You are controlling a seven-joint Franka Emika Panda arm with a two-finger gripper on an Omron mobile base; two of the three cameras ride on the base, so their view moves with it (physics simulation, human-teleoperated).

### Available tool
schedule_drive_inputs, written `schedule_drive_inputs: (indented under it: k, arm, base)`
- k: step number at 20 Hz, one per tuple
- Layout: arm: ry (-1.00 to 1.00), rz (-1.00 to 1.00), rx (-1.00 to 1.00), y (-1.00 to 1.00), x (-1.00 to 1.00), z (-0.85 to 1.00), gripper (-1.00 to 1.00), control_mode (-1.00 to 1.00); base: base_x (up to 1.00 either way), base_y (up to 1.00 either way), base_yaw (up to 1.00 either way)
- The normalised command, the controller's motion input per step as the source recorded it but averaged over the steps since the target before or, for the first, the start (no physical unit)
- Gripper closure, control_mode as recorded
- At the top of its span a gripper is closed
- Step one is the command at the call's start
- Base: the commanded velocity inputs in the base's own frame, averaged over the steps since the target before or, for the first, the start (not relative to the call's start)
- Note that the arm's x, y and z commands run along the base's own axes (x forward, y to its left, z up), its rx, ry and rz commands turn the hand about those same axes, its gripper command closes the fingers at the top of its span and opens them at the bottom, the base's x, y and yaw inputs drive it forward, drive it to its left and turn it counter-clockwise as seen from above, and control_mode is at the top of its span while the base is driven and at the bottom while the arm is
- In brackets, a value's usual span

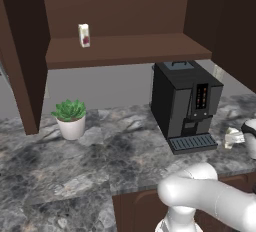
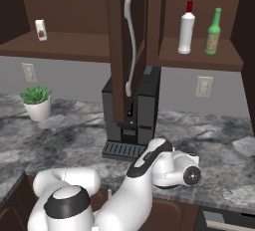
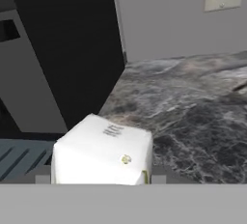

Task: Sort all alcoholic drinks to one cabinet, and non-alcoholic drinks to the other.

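A cream carton (image 3: pixel 103 150) with a yellowish-green mark lies tilted on the marble counter, right of the coffee machine. My gripper (image 3: pixel 101 180) is low at the counter and shut on it, a fingertip against each side. In the left base view the same carton (image 1: pixel 232 137) shows at the far right beside my hand. A white carton (image 1: pixel 84 35) with a red mark stands on the shelf of the wide cabinet (image 1: pixel 130 51). The green bottle (image 2: pixel 213 32) stands on the shelf of the narrower cabinet (image 2: pixel 199 59); the wide cabinet's door (image 2: pixel 117 51) with the silver handle hangs open.
A black coffee machine (image 1: pixel 185 103) stands on the counter (image 1: pixel 100 161) just left of the carton. A potted plant (image 1: pixel 70 118) sits further left. A white bottle with a red cap (image 2: pixel 186 28) stands beside the green one. Wall sockets (image 2: pixel 203 86) are behind.
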Motion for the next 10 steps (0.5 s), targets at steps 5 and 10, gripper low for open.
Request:
schedule_drive_inputs:
  k: [5,10]
  arm:
    - [0.0,0.0,-0.01,0.0,-0.19,0.0,1.0,-1.0]
    - [0.01,0.0,-0.03,0.0,-0.29,0.03,1.0,-1.0]
  base:
    - [0.0,0.0,0.0]
    - [0.0,0.0,0.0]
